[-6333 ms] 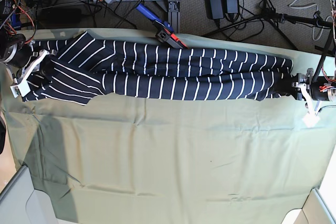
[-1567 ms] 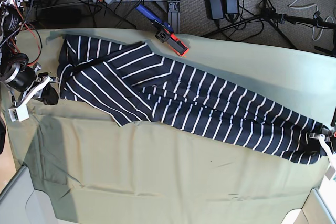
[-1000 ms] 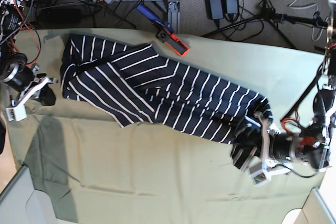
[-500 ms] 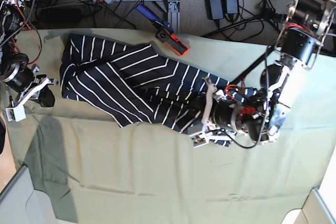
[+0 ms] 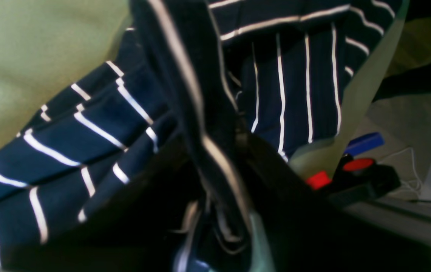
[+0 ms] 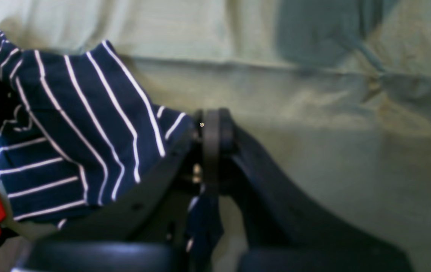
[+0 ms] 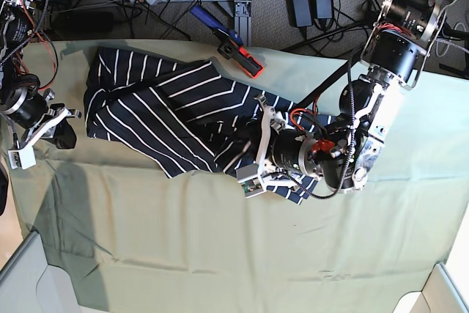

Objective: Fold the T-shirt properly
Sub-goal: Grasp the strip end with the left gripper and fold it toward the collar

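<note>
The navy white-striped T-shirt (image 7: 161, 119) lies across the back left of the table, its right end doubled over onto its middle. My left gripper (image 7: 254, 144) hovers over that doubled end. In the left wrist view a bunched fold of the T-shirt (image 5: 294, 75) runs between the parted jaws of the left gripper (image 5: 211, 151), so it stands open around the fold. At the table's left edge my right gripper (image 7: 62, 135) is shut. In the right wrist view the T-shirt (image 6: 68, 132) lies beyond the right gripper (image 6: 209, 132), and nothing is between its fingers.
A pale green cloth (image 7: 220, 254) covers the table. A red and black tool with a blue handle (image 7: 238, 53) rests on the back edge, just behind the shirt. Cables and a power strip lie on the floor beyond. Grey bins (image 7: 22, 284) stand at the front corners.
My left arm has swept leftward, carrying the shirt's right end over its middle, and its jaws have parted. The right arm has moved a little.
</note>
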`<state>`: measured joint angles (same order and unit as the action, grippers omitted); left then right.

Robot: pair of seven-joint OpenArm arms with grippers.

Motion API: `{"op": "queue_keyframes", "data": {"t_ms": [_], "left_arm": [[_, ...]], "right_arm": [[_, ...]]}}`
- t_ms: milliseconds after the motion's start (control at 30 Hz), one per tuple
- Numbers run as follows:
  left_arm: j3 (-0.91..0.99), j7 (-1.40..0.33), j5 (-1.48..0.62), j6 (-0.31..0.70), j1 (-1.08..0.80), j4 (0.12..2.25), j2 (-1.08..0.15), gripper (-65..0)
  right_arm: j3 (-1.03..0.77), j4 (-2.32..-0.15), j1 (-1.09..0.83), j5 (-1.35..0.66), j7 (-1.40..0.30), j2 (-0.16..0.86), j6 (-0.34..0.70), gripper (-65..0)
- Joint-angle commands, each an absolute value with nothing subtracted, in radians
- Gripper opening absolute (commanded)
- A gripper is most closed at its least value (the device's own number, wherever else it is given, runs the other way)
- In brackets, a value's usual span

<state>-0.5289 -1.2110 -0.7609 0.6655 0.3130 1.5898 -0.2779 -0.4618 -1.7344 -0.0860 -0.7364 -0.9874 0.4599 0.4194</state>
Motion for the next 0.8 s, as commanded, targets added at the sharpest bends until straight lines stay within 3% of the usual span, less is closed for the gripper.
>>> {"op": "queue_keyframes", "data": {"t_ms": [0, 67, 467, 767], "left_arm": [[-0.522, -1.193, -0.778, 0.646, 0.337, 1.604, -0.277, -36.4], [-0.522, -1.193, -0.805, 0.643, 0.337, 1.605, -0.277, -33.5], [-0.491, -1.186, -0.893, 0.658, 0.337, 1.761, -0.323, -33.6], [-0.473, -1.186, -0.984, 0.698, 0.331, 1.799, -0.271, -33.6]], "right_arm": [[-0.472, -1.745, -0.075, -0.748, -0.961, 0.479, 0.460, -65.0], [-0.472, -1.742, -0.075, -0.748, -0.960, 0.479, 0.460, -65.0], [-0.472, -1.739, -0.075, -0.748, -0.957, 0.478, 0.460, -65.0], [-0.471, -1.700, -0.075, -0.732, -0.917, 0.443, 0.460, -65.0]]}}
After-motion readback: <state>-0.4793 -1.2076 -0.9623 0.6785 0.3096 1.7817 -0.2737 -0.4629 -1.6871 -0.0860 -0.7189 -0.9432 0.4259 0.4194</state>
